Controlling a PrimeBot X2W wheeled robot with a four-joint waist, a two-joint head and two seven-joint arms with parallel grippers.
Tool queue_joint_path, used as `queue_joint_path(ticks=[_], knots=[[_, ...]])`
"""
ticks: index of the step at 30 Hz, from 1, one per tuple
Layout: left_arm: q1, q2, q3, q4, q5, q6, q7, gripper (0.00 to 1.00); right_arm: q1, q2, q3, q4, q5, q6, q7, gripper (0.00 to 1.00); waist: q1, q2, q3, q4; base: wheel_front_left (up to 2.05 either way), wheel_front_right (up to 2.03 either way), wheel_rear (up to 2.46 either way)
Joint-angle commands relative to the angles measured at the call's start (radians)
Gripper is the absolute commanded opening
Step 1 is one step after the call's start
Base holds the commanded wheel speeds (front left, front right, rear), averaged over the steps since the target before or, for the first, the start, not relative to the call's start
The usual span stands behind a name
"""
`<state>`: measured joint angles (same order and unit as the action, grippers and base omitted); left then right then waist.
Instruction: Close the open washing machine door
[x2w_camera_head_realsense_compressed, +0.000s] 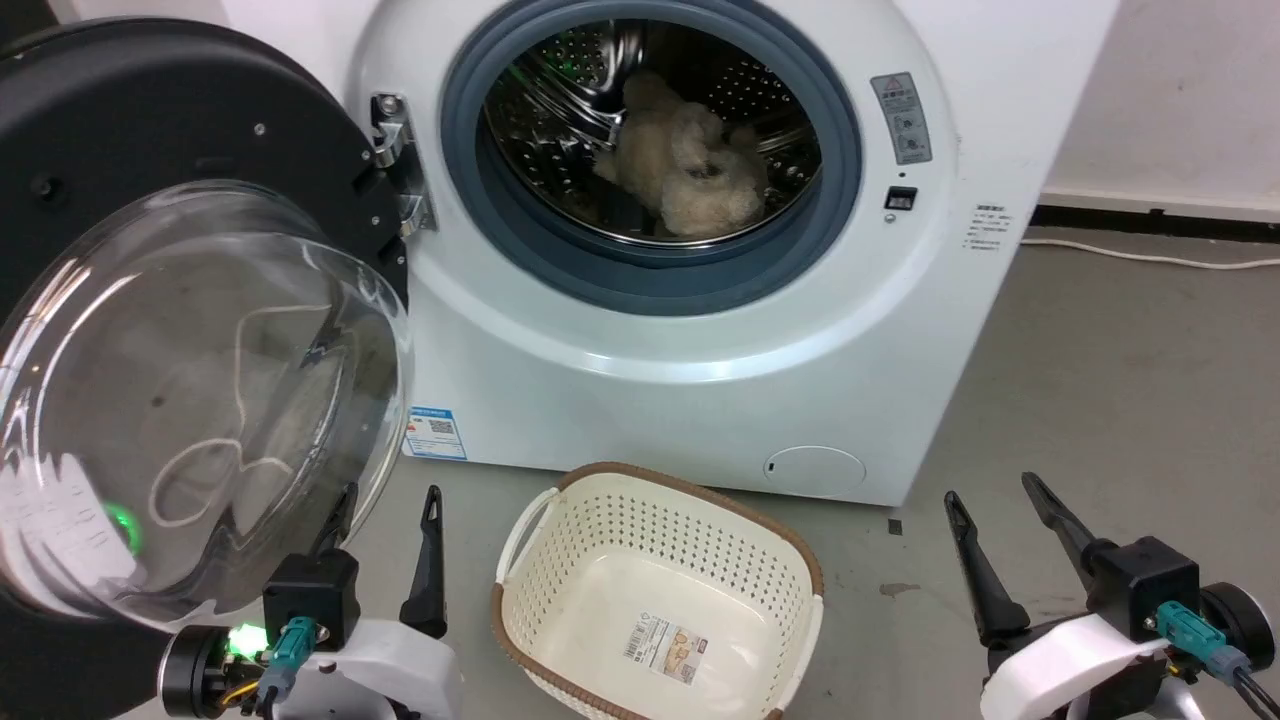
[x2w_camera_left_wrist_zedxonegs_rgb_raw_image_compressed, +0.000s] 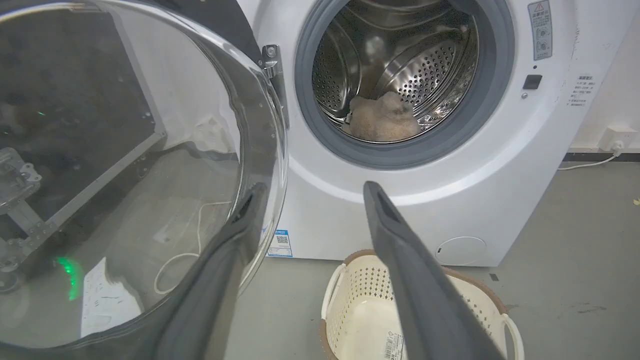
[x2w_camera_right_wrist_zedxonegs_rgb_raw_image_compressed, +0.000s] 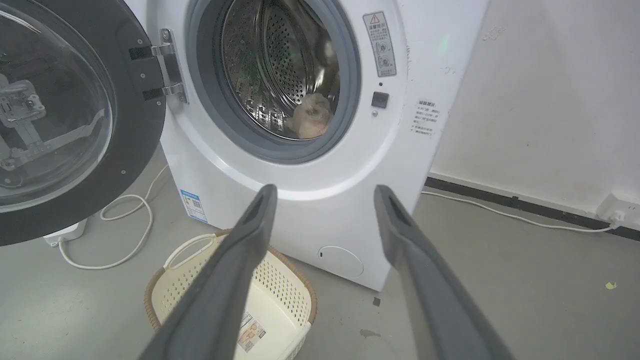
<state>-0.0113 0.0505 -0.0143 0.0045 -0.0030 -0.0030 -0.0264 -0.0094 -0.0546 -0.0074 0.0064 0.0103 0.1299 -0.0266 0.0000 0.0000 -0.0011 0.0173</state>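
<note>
Just above the left gripper (x2w_camera_head_realsense_compressed: 390, 495), the washing machine door (x2w_camera_head_realsense_compressed: 150, 110) is hanging wide open, likely why this arm is sitting nearest; it and the right gripper (x2w_camera_head_realsense_compressed: 990, 488) are standing apart, empty.

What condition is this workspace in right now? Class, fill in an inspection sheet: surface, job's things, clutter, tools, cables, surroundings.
Surface: grey floor, with the machine and a basket standing on it.
Job's things: washing machine door wide open on its left-side hinge; washing machine with its drum exposed and a fluffy beige item inside.
Clutter: cream laundry basket in front of the machine, empty but for a label.
Tools: left tool open, close by the door's glass, contact unclear; right tool open, holding nothing.
Cables: white cable along the right wall; second white cable looped below the door.
Surroundings: white wall; wall socket low down.
</note>
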Motion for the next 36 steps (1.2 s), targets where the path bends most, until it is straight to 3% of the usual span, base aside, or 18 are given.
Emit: queue_joint_path(ticks=[1, 16, 36], knots=[[0.006, 0.001, -0.001, -0.003, -0.002, 0.002, -0.008, 1.0, 0.007, 0.0, -0.003, 0.0, 0.011, 0.0, -0.008, 1.0, 0.0, 0.0, -0.001, 0.004, 0.0, 0.0, 0.0], [0.02, 0.009, -0.007, 0.0, -0.007, -0.003, -0.039, 1.0, 0.012, 0.001, 0.029, 0.022, 0.031, 0.0, -0.039, 1.0, 0.0, 0.0, -0.011, 0.105, 0.0, 0.0, 0.0], [0.065, 0.005, 0.012, -0.034, -0.021, 0.019, -0.081, 1.0, -0.051, -0.027, 0.147, 0.089, 0.063, 0.0, -0.081, 1.0, 0.0, 0.0, 0.006, 0.201, 0.0, 0.0, 0.0]])
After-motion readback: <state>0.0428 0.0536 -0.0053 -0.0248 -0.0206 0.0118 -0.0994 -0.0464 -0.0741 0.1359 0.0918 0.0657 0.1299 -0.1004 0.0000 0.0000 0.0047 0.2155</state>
